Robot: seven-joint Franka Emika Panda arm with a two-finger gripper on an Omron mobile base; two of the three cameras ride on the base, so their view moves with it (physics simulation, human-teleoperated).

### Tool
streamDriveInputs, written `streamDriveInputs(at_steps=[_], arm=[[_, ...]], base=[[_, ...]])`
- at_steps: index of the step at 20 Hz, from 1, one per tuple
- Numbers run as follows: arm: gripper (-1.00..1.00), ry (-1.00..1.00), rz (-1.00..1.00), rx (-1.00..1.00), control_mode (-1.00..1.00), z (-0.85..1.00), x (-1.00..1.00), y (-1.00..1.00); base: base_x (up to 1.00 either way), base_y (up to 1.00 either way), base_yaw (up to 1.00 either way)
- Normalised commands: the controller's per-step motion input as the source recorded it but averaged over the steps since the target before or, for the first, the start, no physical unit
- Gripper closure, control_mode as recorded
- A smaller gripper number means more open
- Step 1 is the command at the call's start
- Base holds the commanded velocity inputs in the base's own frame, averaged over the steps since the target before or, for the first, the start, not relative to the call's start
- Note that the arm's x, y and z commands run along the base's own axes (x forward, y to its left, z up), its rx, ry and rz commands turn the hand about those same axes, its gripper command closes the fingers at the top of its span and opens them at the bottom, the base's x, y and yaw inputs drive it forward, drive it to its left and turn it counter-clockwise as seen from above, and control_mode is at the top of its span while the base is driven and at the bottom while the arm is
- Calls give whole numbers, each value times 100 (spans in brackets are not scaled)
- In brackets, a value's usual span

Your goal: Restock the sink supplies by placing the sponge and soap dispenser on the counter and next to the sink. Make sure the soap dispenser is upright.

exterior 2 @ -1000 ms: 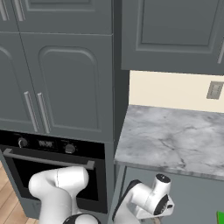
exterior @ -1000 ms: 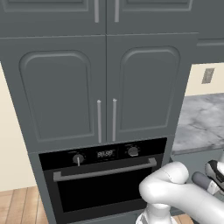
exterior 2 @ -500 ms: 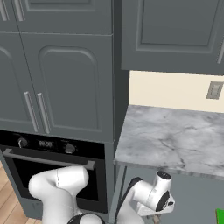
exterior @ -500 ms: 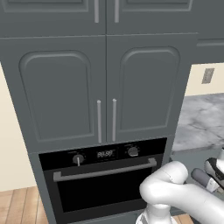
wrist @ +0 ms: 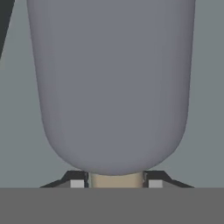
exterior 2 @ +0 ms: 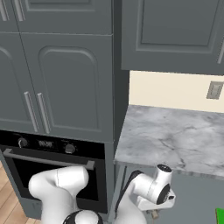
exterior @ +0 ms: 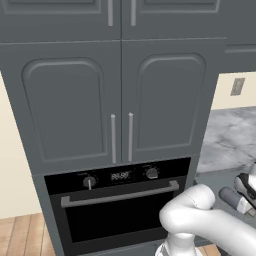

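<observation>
Tool point(wrist: 116, 183) fingers pinch soap dispenser point(wrist: 116, 83) neck.

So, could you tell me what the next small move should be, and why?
Probably a short lift. In the hand view the gripper appears shut on the beige neck of the soap dispenser, whose grey body fills the frame. The counter sits well above the hand, so it likely has to rise before carrying the bottle there.

oven point(exterior: 117, 205) under tall cabinet doors point(exterior: 120, 105) | wall outlet point(exterior 2: 214, 90) (beige backsplash)
</observation>
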Motion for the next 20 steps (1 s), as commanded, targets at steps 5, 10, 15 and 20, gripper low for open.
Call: streamDriveInputs(at_steps=[5,10,15,20], arm=[[100,0,0,-2,-100,94,-13,0],[100,-1,-1,-1,-100,58,-43,0],[100,-11,-5,0,-100,39,-64,0],[100,-15,-4,-3,-100,76,-44,0]], base=[[0,0,0],[0,0,0],[0,0,0],[0,0,0]])
